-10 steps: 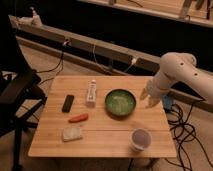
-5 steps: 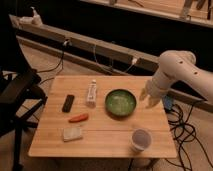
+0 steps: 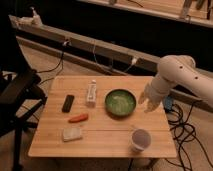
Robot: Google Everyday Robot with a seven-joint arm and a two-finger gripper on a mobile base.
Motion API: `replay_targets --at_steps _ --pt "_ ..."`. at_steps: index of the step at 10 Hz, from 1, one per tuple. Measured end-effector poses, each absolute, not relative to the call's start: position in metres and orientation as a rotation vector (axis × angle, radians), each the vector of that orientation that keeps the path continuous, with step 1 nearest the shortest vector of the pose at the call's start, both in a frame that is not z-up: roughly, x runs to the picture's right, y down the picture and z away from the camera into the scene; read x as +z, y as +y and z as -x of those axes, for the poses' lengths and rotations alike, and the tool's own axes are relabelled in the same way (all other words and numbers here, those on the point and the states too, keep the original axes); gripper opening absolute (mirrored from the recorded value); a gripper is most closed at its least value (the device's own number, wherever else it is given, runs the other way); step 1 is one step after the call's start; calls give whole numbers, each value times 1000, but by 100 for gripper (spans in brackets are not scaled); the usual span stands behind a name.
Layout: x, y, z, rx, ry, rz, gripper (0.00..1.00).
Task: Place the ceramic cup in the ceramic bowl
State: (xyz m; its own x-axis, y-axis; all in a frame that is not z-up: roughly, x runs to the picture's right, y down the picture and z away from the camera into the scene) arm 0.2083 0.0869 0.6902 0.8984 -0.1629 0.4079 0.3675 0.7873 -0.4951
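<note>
Judging task not begun: cup [image 3: 140, 139] stands on table [image 3: 100, 140] near front right corner, outside bowl [image 3: 120, 103]. Bowl sits mid-table, nothing in it. My tool [image 3: 149, 103] hangs just right of bowl, apart from cup; it is open. Left to do: reach cup, grasp, lift, set in bowl.

— Can any writing be read?
— None, not even on the white tube [image 3: 91, 93] lying on the table [image 3: 110, 137]
— And on the gripper [image 3: 149, 101]?
— Nothing legible there either; it hangs just right of the ceramic bowl [image 3: 120, 103]
</note>
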Motion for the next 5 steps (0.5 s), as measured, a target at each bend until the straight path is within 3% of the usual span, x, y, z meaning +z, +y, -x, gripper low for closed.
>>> replay_targets --at_steps 2,5 --pt "688 94 -208 -300 -375 626 78" --pt "686 114 -205 -307 -415 675 80"
